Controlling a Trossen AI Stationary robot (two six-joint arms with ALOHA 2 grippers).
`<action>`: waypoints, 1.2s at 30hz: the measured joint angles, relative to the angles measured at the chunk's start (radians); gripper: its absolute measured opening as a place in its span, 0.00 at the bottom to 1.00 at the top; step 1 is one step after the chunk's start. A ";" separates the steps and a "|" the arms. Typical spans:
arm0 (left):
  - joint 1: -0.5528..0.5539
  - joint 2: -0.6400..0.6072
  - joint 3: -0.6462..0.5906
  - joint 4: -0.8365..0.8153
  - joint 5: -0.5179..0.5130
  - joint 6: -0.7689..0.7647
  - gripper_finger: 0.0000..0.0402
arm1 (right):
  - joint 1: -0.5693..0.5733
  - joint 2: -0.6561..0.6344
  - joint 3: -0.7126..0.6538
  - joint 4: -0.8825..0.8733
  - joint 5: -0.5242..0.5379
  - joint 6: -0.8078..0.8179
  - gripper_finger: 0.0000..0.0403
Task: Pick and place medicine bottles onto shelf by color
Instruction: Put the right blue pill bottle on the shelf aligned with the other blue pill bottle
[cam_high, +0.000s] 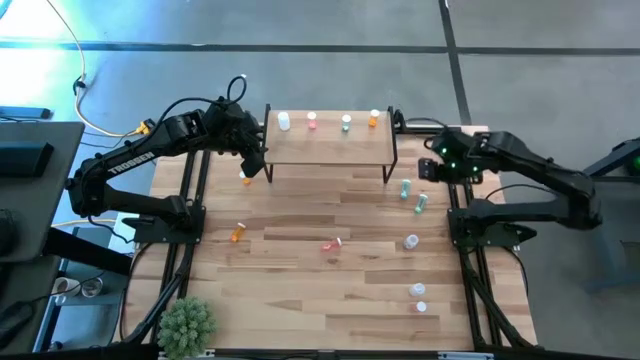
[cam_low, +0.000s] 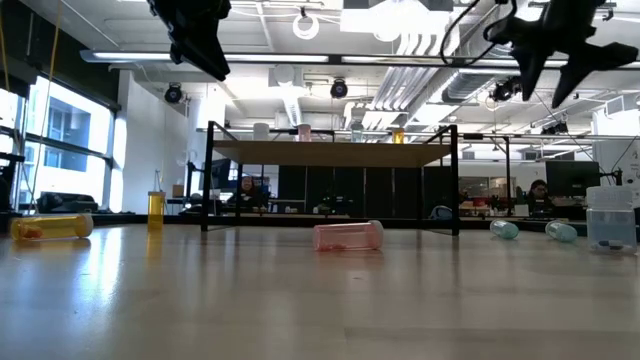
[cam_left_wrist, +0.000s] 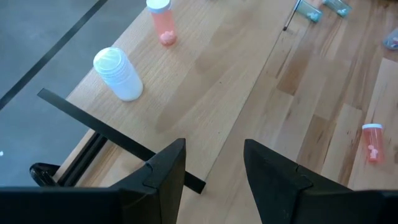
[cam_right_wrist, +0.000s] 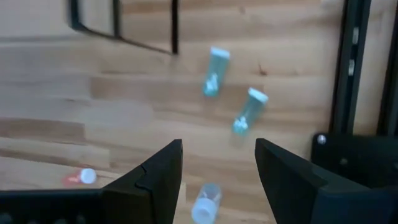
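Medicine bottles: four stand upright on the shelf (cam_high: 330, 150), white (cam_high: 284, 121), pink (cam_high: 312, 120), green (cam_high: 346, 122), orange (cam_high: 373, 118); others lie on the tabletop (cam_high: 300, 300) before it; left claw (cam_high: 255, 168) at shelf's left end, fingers apart, empty; right claw (cam_high: 428, 170) right of shelf, apart, empty.

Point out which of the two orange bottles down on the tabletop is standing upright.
The orange bottle by the shelf's left front leg, under the left claw, stands upright. The other orange bottle, nearer the table's left edge, lies on its side.
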 joint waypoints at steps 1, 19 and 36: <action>0.000 0.000 0.000 0.000 0.000 0.000 0.38 | 0.016 -0.001 -0.019 0.001 0.000 0.027 0.48; 0.000 0.000 0.000 0.000 -0.050 0.001 0.39 | 0.210 0.000 -0.374 0.276 -0.023 0.378 0.48; 0.000 0.000 0.000 0.000 -0.063 -0.002 0.39 | 0.251 0.002 -0.564 0.452 0.120 0.643 0.48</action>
